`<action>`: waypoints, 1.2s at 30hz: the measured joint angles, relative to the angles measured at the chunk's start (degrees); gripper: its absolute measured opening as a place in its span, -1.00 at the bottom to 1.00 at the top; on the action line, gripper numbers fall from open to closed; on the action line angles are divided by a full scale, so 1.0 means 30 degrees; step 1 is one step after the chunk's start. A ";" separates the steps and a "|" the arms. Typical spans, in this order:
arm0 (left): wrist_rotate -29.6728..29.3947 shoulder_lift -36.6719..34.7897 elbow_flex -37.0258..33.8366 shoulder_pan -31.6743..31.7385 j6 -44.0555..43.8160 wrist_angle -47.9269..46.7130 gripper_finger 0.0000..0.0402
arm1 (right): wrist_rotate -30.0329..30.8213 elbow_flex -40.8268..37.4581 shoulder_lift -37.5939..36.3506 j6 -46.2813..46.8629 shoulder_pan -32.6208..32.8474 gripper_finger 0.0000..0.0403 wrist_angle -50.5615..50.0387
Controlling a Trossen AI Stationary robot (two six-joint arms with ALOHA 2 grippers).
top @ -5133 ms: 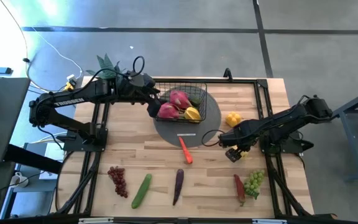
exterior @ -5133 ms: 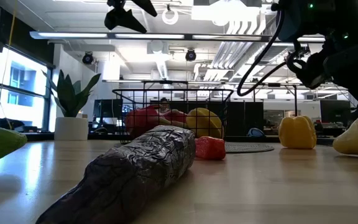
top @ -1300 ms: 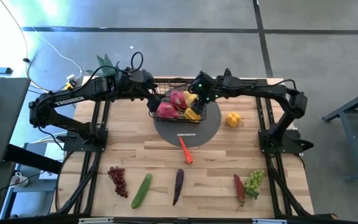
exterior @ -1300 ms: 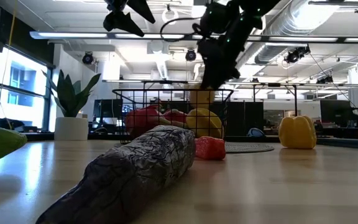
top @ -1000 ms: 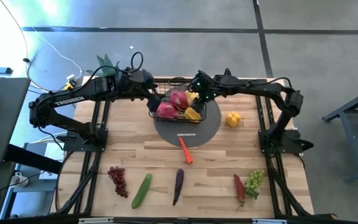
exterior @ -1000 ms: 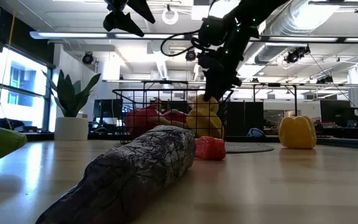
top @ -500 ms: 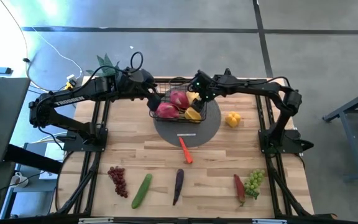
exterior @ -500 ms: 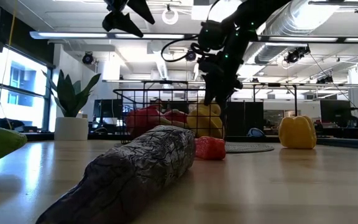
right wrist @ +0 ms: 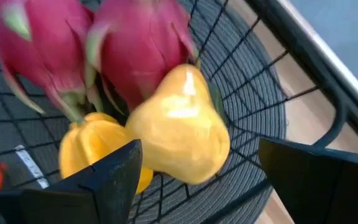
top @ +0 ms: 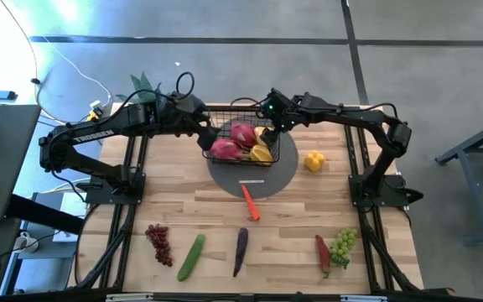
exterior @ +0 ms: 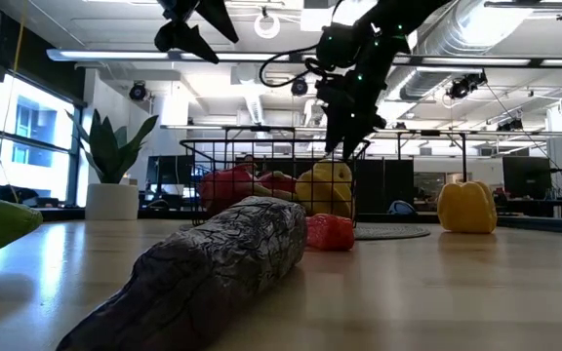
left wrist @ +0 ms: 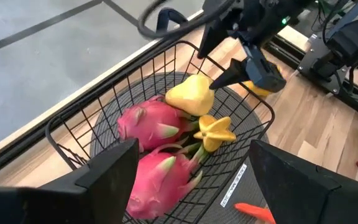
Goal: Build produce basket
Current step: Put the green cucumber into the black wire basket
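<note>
While both arms reach over the back of the wooden table (top: 309, 214), the black wire basket (top: 243, 113) sits on the grey round mat (top: 285, 164) near the back edge, centre. Right gripper (top: 268, 118) hangs just above the basket's right end, fingers apart, nothing between them; a yellow pear (right wrist: 179, 127) lies right below it inside the basket. Left gripper (top: 207, 134) hovers at the basket's left end, fingers spread, empty. Inside the basket: two pink dragon fruits (left wrist: 154, 146), the pear, and a yellow star fruit (left wrist: 215, 132), all touching. Loose on the table: yellow bell pepper (top: 314, 160) right of the mat, orange carrot (top: 250, 203) at the mat's front edge. Front row, left to right: red grapes (top: 159, 243), green cucumber (top: 191, 257), purple pod (top: 241, 250), red pod (top: 322, 254) touching green grapes (top: 341, 246). Potted plant (exterior: 112, 166) at back left corner.
</note>
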 joint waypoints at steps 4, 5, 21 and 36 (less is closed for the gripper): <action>0.0332 -0.0136 0.0000 -0.0060 -0.0446 -0.0371 0.46 | -0.0007 0.1591 0.0000 -0.0102 0.0000 0.50 -0.1481; 0.0454 -0.0196 0.0000 -0.0121 -0.0706 -0.0578 0.46 | -0.0007 0.1968 -0.0007 -0.0102 0.0051 0.50 -0.1581; 0.0697 -0.0678 0.0007 -0.5104 -0.6305 -0.4992 0.46 | -0.0080 0.3806 -0.0007 0.2094 0.2111 0.50 -0.5580; -0.1383 -0.0160 -0.0138 -1.2309 -1.2599 -0.6556 0.46 | -0.0066 0.3815 -0.0007 0.5321 0.6185 0.50 -0.6963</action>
